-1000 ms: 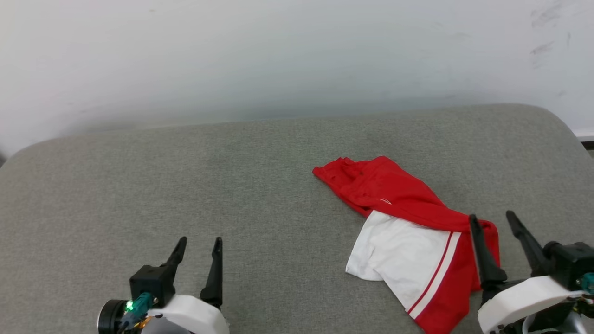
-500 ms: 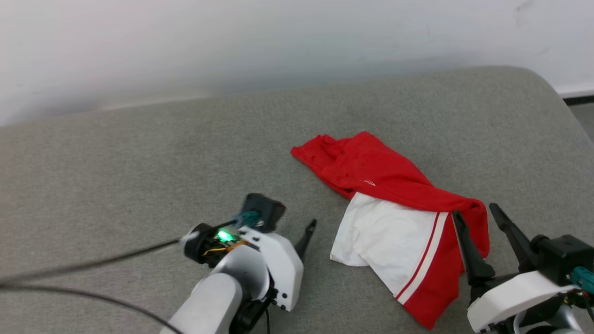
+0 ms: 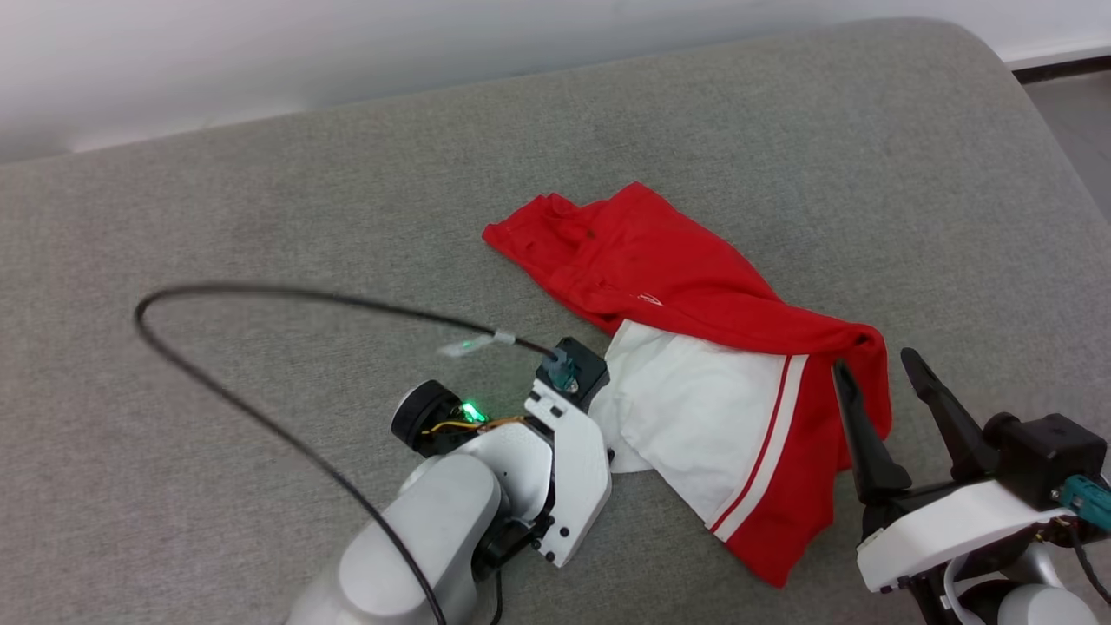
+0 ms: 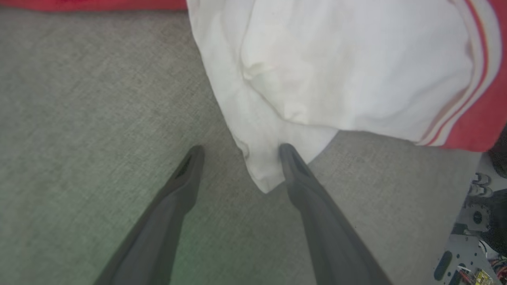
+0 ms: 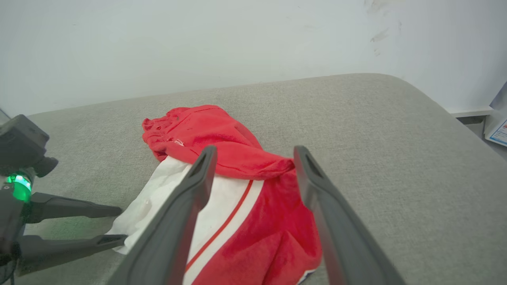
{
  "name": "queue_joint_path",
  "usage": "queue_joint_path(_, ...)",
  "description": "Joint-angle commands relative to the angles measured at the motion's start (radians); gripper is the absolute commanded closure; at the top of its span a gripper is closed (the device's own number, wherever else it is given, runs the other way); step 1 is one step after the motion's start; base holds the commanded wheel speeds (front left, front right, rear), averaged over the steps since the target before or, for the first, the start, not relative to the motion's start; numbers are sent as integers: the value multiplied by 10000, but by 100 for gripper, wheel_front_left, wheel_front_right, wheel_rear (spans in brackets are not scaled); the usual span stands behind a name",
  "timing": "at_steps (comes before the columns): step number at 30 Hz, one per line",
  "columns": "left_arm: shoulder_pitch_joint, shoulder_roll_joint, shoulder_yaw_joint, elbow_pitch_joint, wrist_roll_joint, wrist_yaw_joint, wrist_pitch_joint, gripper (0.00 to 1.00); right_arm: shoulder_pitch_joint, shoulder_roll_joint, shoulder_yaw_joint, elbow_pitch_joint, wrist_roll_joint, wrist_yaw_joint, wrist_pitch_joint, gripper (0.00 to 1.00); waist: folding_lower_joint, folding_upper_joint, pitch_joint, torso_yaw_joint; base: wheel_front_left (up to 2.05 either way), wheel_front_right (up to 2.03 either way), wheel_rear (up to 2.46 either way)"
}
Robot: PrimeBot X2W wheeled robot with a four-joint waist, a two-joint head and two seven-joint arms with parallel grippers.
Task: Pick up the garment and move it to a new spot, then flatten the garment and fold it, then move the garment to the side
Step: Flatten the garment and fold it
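The garment lies crumpled on the grey cushion, red cloth on top and a white, red-striped sleeve spread below it. My left arm's wrist reaches in from the bottom to the sleeve's left edge. In the left wrist view my left gripper stands open, its fingers either side of the sleeve's white corner. My right gripper is open at the garment's right end, a little above the cloth, with nothing in it. From the right wrist, the right gripper points at the garment, with the left gripper at the left.
A black cable loops from my left wrist over the cushion's left half. A pale wall runs behind the cushion. The cushion's rounded corner drops to the floor at the far right.
The head camera has tilted down and turned, so the whole picture has shifted. My left arm has swung from the lower left across to the garment's white sleeve. The right gripper stays open beside the garment.
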Motion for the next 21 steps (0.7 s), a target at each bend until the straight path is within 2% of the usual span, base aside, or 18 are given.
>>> queue_joint_path(1, 55, 23, -201, 279, -125, -55, 367, 48, -154, 66, 25, 71, 46, -3, -102, 0, 0, -1, 98, -114, 0, 0, 0)
queue_joint_path(2, 48, 32, -317, 376, -172, -93, 563, 65, -198, 77, 36, 115, 49, -3, -145, 0, 0, -1, 111, -154, 0, 0, 0)
queue_joint_path(3, 49, 41, -416, 434, -248, -122, 731, 100, -216, 95, 43, 162, 67, -3, -184, 0, 0, -1, 116, -186, 0, 0, 0)
queue_joint_path(7, -95, 212, -586, 413, -327, -138, 824, 100, -203, 159, 3, 340, 94, -3, -290, 0, 0, -1, 11, -265, 0, 0, 0)
queue_joint_path(11, -225, 348, -301, 101, -279, 34, 155, 100, -39, 198, -144, 487, 145, -3, -283, 0, 0, -1, -283, -168, 0, 0, 0)
queue_joint_path(16, 33, 664, 348, -429, -365, 708, -677, 100, 112, 240, -294, 482, 104, -3, -186, 0, 0, -1, -762, 117, 0, 0, 0)
queue_joint_path(21, 828, 1336, 1143, -1390, -752, 1334, -1092, 100, 315, 269, -404, 354, 58, -3, 13, 0, 0, -1, -1188, 490, 0, 0, 0)
